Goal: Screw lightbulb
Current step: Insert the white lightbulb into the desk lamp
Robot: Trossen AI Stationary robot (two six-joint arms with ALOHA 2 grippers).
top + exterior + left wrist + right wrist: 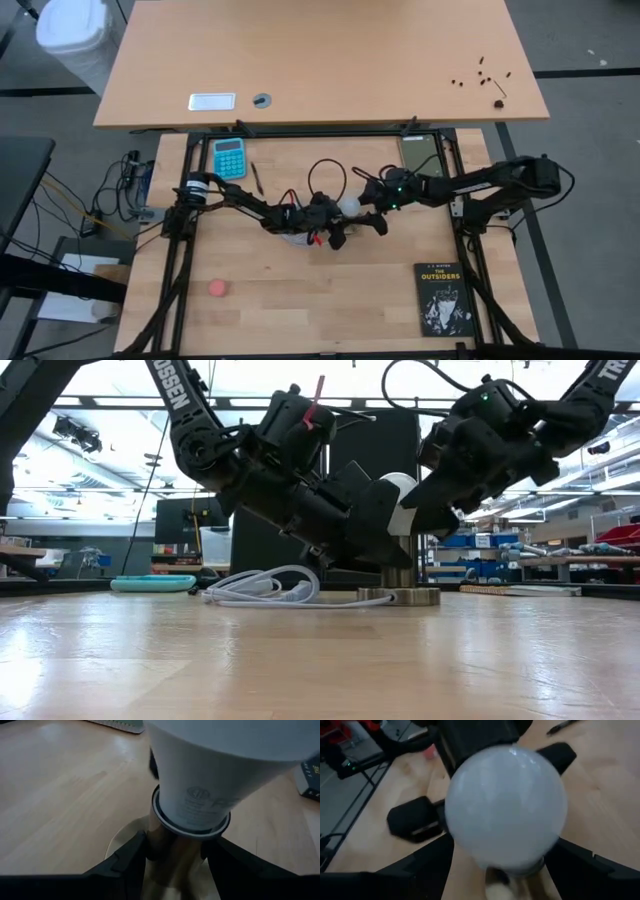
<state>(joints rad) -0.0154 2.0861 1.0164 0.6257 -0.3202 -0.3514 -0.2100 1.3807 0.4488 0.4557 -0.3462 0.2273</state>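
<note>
At the near edge of the bench (330, 300), a small pink ball (218, 288) is seen on the left and a black book (443, 298) on the right. Toward the middle, the two arms are brought together from either side. The lightbulb (398, 500) is found there, standing upright with its base in the brass socket (400, 589), which rests on the bench with a white cord (262, 588) coiled just beside it. The left tool (175, 862) is pressed in on the socket's neck directly beneath the bulb, a dark finger set on either side of it. The right tool (502, 857) is placed around the white globe of the bulb, its fingers spread on both sides; from the pictures it cannot be told whether the glass is actually pinched. Farther back on the bench, a teal calculator (229, 158) and a pen (256, 178) are laid toward the left. Beyond the frame, a second, longer table (320, 60) is seen.
</note>
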